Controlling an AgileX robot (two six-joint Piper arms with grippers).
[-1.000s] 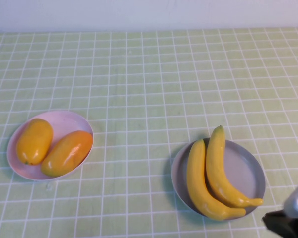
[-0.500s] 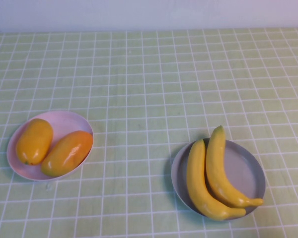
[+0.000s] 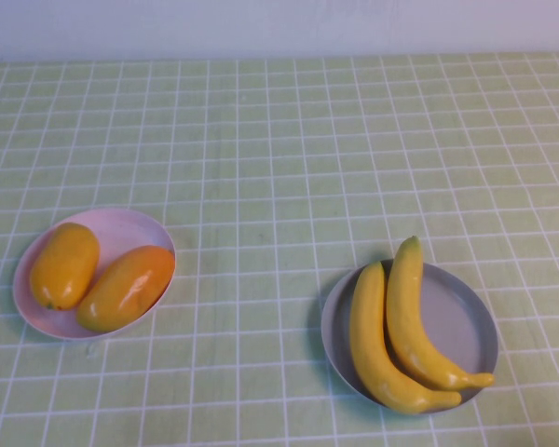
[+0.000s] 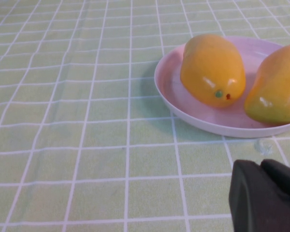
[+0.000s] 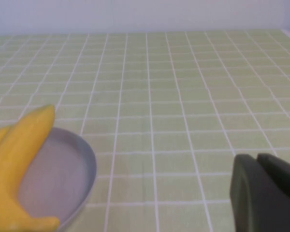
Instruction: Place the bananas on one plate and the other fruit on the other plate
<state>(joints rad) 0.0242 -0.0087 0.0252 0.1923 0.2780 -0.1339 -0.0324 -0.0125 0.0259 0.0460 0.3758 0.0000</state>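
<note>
Bananas [image 3: 396, 326] lie on the grey plate [image 3: 461, 321], mangoes [image 3: 98, 275] on the pink plate [image 3: 121, 228]. Left gripper [image 4: 268, 195] and right gripper [image 5: 266, 193] are closed, empty, near the plates.

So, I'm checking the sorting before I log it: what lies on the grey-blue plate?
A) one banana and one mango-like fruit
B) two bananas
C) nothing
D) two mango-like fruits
B: in the high view both bananas lie side by side on the grey-blue plate, while the two mango-like fruits sit on the pink plate.
</note>
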